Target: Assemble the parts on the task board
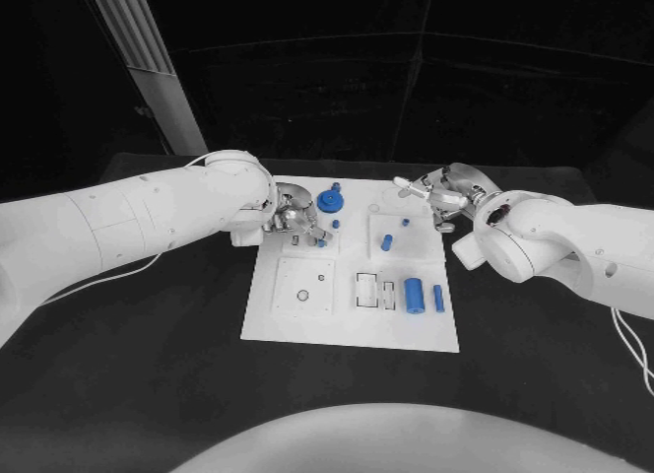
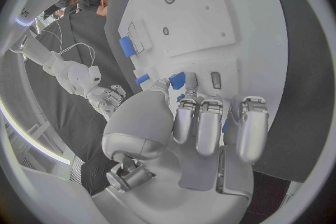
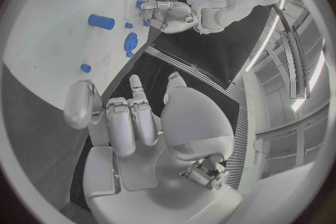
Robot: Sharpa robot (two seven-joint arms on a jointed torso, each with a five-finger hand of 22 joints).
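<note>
- Working at the far end of the task board (image 1: 292,330), the left hand (image 1: 288,219) sits low over the board's far-left corner, fingers curled down toward a small blue part (image 2: 177,79) lying just beyond its fingertips.
- Whether that hand actually pinches the part cannot be told: in the left wrist view the fingers (image 2: 209,126) hang close together over the board, and the contact itself is hidden.
- The low, board-hugging pose suggests a fine step, either picking the small piece or seating it in a slot beside it.
- The right hand (image 1: 438,197) hovers off the task board's far-right corner, over the black counter (image 1: 128,384); its fingers are loosely apart and hold nothing, so it looks parked out of the way.
- A blue knob-shaped part (image 1: 332,202) stands at the far edge of the task board, just beside the left hand.
- A short blue cylinder (image 1: 387,241) lies on the board's far-right panel, near the right hand.
- Two more blue pieces, a thick cylinder (image 1: 414,294) and a thin bar (image 1: 439,299), lie at the near-right side of the task board, apparently unassembled.
- Empty recesses (image 1: 364,289) just left of those suggest much of the task remains.
</note>
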